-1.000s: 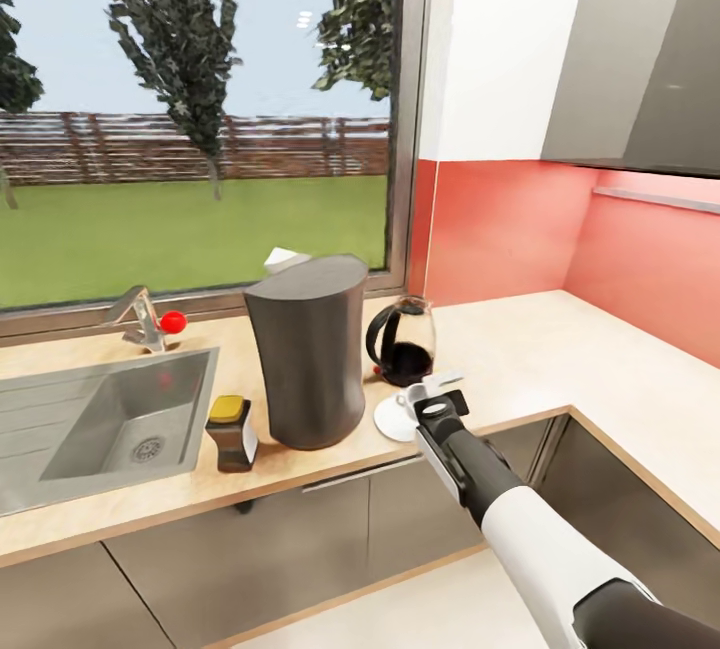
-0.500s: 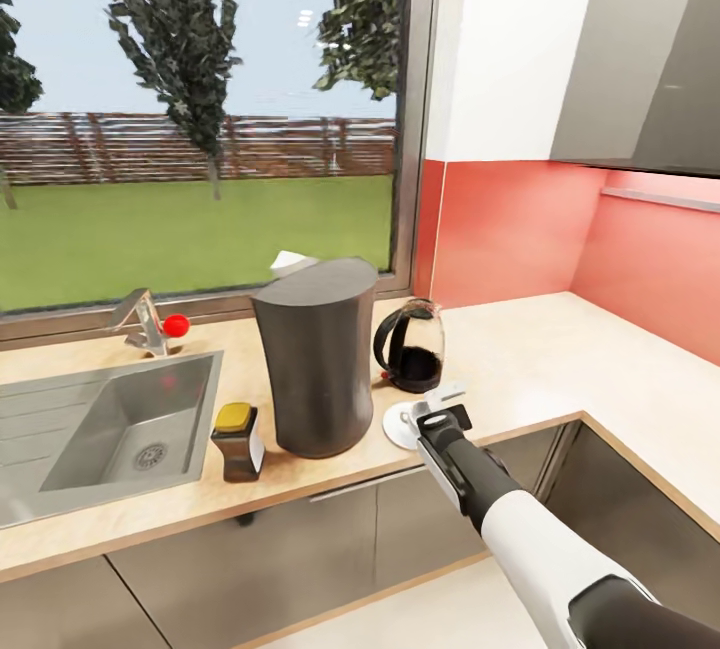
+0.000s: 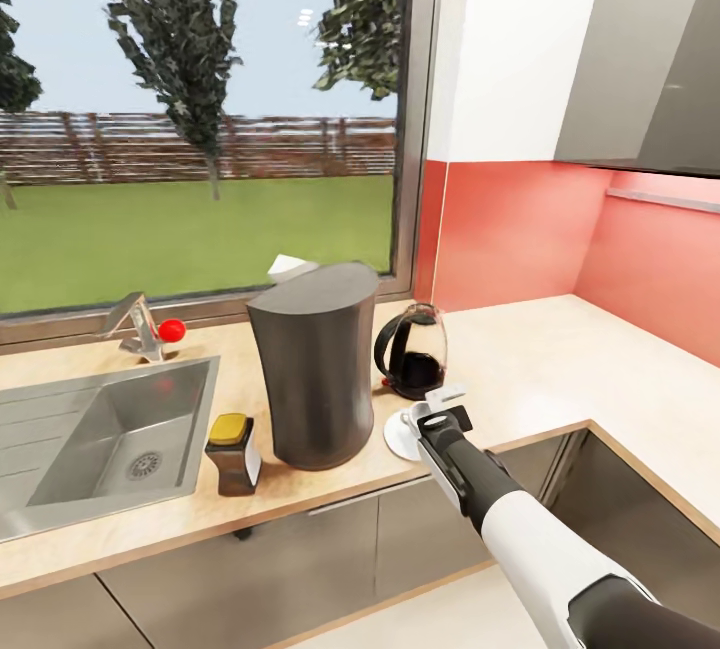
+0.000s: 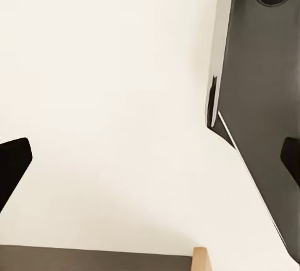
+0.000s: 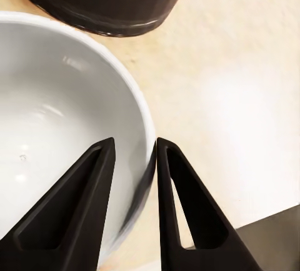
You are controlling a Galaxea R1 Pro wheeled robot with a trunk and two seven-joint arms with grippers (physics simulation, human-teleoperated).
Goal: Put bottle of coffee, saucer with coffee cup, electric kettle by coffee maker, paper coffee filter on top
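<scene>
The tall dark grey coffee maker [image 3: 315, 369] stands on the countertop [image 3: 560, 359] with a white paper filter [image 3: 290, 267] showing at its top rear edge. To its right is the glass electric kettle [image 3: 412, 349], whose dark base [image 5: 100, 2] is also in the right wrist view. In front of the kettle lies the white saucer [image 3: 396, 441] with the white coffee cup [image 3: 413, 419] over it. My right gripper [image 3: 432, 405] is open around the cup's rim [image 5: 147, 127], one finger [image 5: 94, 183] inside and one outside. The yellow-lidded coffee bottle [image 3: 230, 454] stands left of the coffee maker. My left gripper [image 4: 150, 161] hangs open.
A steel sink [image 3: 90, 429] with a faucet [image 3: 135, 324] and a red knob [image 3: 172, 330] takes up the counter's left. The counter turns a corner along the red wall [image 3: 640, 269] at the right. A grey wall cabinet [image 3: 660, 59] hangs above.
The whole picture has shifted slightly, so the camera moved. My right gripper stays at the cup over the saucer, in the same place relative to the kettle and coffee maker.
</scene>
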